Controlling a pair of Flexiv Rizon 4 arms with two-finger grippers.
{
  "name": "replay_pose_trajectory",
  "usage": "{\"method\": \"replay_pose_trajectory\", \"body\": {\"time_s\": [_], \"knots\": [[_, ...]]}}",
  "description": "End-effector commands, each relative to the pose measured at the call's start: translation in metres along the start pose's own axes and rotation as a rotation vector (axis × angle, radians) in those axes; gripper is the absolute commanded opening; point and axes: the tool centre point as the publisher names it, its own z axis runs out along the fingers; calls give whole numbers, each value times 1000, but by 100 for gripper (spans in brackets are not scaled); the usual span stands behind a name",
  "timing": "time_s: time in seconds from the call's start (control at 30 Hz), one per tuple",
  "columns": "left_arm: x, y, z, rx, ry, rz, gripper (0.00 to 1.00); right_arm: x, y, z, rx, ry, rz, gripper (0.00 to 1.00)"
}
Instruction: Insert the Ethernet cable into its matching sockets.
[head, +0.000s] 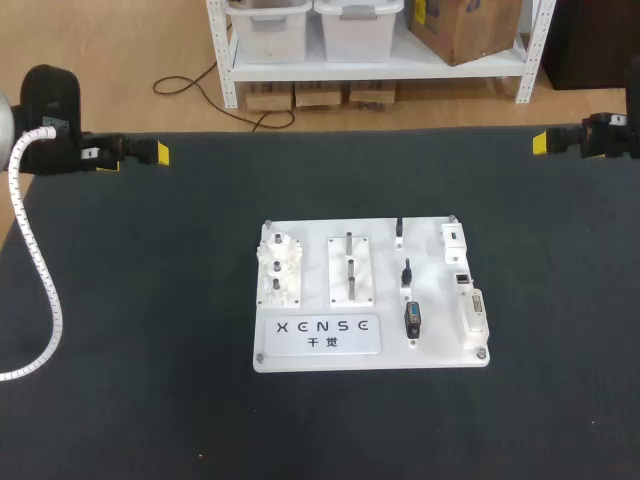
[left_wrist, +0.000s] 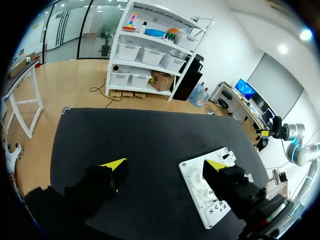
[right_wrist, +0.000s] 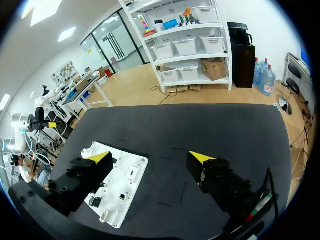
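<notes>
A white practice board (head: 300, 350) lies flat at the middle of the black table. On its right half stand three small black plugs (head: 412, 320), one behind the other. Small sockets (head: 464, 279) sit along its right edge. No loose Ethernet cable shows, and which plug is the Ethernet one is too small to tell. My left gripper (head: 158, 153) hovers at the table's far left edge, open and empty. At the far right edge hovers my right gripper (head: 542, 142), also open and empty. The board (left_wrist: 192, 175) lies to the right of the left gripper (left_wrist: 165, 165). In the right wrist view the board (right_wrist: 135, 167) lies to the left of that gripper (right_wrist: 150, 157).
The board's left half carries white stacked blocks with pegs (head: 279, 268) and a plate with metal pins (head: 350, 268). A label plate (head: 318, 335) sits at its front. A white spiral-wrapped hose (head: 35, 270) hangs from my left arm over the table's left side.
</notes>
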Motion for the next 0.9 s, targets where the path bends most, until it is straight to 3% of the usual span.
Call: {"method": "replay_pose_trajectory", "body": {"time_s": [0.03, 0.57, 0.63, 0.9], "knots": [[0, 0, 0, 0, 0, 0, 100, 0, 0, 0, 0, 0, 0, 100], [0, 0, 0, 0, 0, 0, 100, 0, 0, 0, 0, 0, 0, 100], [-3, -4, 1, 7, -10, 81, 100, 0, 0, 0, 0, 0, 0, 100], [0, -33, 2, 211, -100, 430, 100, 0, 0, 0, 0, 0, 0, 100]]}}
